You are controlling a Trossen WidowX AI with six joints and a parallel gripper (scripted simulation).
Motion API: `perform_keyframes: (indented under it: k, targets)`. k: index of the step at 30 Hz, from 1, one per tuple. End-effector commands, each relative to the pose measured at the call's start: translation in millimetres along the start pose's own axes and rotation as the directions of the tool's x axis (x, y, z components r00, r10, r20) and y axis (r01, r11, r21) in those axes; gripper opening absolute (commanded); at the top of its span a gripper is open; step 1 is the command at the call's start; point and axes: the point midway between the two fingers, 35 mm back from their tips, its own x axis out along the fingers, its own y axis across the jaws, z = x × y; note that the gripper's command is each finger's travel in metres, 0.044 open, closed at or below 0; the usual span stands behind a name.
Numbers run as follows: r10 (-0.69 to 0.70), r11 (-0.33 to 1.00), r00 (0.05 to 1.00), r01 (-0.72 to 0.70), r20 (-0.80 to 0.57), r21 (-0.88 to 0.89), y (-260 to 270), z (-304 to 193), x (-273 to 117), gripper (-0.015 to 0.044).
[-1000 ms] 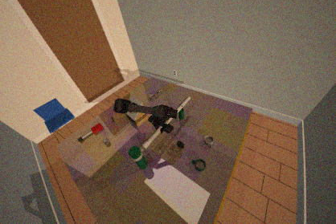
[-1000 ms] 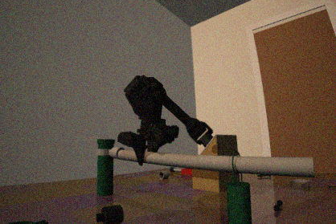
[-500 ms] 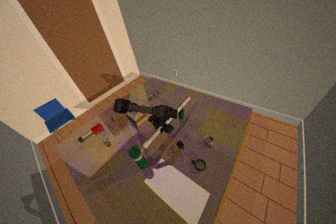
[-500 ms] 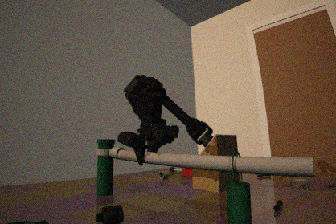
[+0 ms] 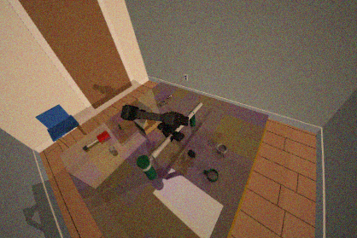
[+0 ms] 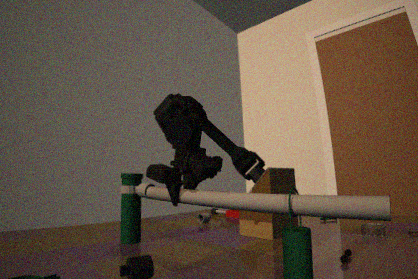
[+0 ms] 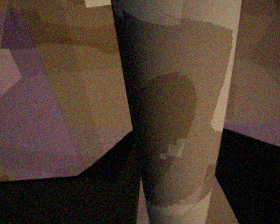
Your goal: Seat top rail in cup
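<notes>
The pale fence rail (image 5: 196, 109) (image 6: 340, 205) (image 7: 191, 55) lies roughly level. It passes through the thin loop cap on the smaller green post (image 5: 193, 121) (image 6: 297, 255). The big green post (image 5: 150, 173) (image 6: 131, 220) stands upright, with its pale brace band (image 5: 147, 169) (image 6: 128, 190) just under the post cap (image 5: 143, 160) (image 6: 131, 180). The rail's cut end is at the rail-end cup (image 6: 145, 189) beside the band; how deep it sits cannot be told. My gripper (image 5: 171, 136) (image 6: 182, 192) (image 7: 169, 134) is shut on the rail, a short way from the cup.
A wooden block (image 6: 256, 215) stands behind the rail. A black knob-like part (image 5: 191, 153) (image 6: 136, 267), a grey ring (image 5: 221, 144) and a dark green ring (image 5: 211, 179) lie beside the rail. A white sheet (image 5: 188, 200) lies near the big post. A red-headed tool (image 5: 102, 136) lies on the other side.
</notes>
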Motion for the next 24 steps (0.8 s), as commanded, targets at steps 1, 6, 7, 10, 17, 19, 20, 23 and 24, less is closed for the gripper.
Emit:
perform_keyframes:
  k: [1,6,7,10,17,19,20,23,24]
  targets:
    - [-0.006,1.0,1.0,0.006,-0.01,-0.001,-1.0,-4.4,-2.5,0.0]
    - [-0.006,1.0,1.0,0.006,-0.011,-0.001,-1.2,-5.5,-2.8,0.0]
    - [-0.006,1.0,1.0,0.006,-0.011,-0.001,-1.2,-5.7,-2.8,0.0]
    - [-0.006,1.0,1.0,0.006,-0.011,-0.001,-1.3,-6.4,-2.9,0.0]
    - [-0.006,1.0,1.0,0.006,-0.011,-0.001,-1.5,-7.8,-3.2,0.0]
    - [-0.006,1.0,1.0,0.006,-0.011,-0.001,-1.6,-8.3,-3.3,0.0]
    - [-0.006,1.0,1.0,0.006,-0.011,-0.001,-1.6,-8.5,-3.4,0.0]
    - [-0.006,1.0,1.0,0.006,-0.011,-0.001,-1.7,-9.1,-3.5,0.0]
    - [-0.006,1.0,1.0,0.006,-0.011,-0.001,-1.7,-9.3,-3.5,0.0]
